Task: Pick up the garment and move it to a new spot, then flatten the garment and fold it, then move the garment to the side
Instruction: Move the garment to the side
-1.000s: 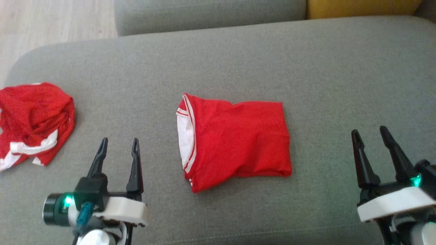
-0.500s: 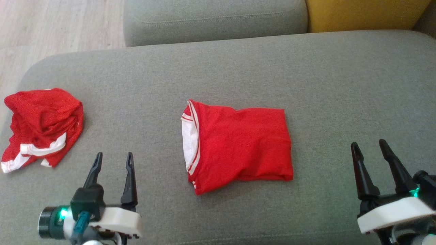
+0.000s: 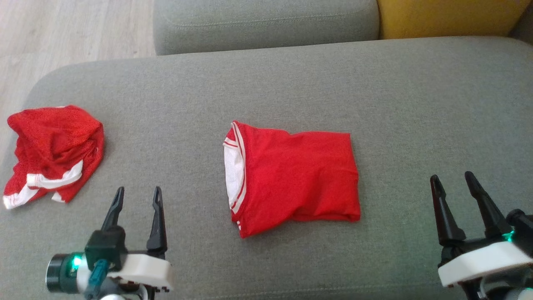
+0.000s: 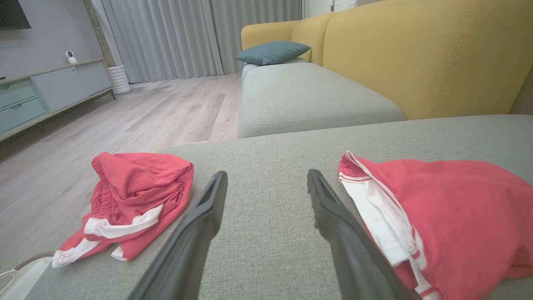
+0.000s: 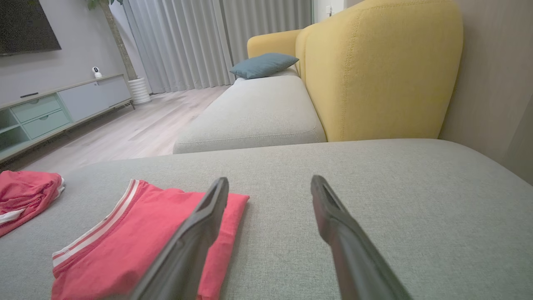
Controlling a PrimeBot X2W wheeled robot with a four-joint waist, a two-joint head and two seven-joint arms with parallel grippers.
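Observation:
A folded red garment (image 3: pixel 295 179) with white trim lies flat in the middle of the grey sofa seat (image 3: pixel 291 87); it also lies at the right in the left wrist view (image 4: pixel 458 216) and at the lower left in the right wrist view (image 5: pixel 137 250). My left gripper (image 3: pixel 138 191) (image 4: pixel 266 177) hovers open, near and to the left of it, with nothing between its fingers. On the far side of the garment, my right gripper (image 3: pixel 452 178) (image 5: pixel 270 181) is open and empty too, well apart from the cloth.
A second red garment (image 3: pixel 54 154) (image 4: pixel 137 196) (image 5: pixel 25 196) lies crumpled near the seat's left edge. A further grey cushion (image 3: pixel 266 21) and a yellow backrest (image 3: pixel 445 16) are behind. Wooden floor (image 3: pixel 70 29) drops off at the far left.
The head camera has tilted, so the whole picture has slid down a little. Both garments lie as before. Both grippers have stayed open, the left sitting slightly lower in the view.

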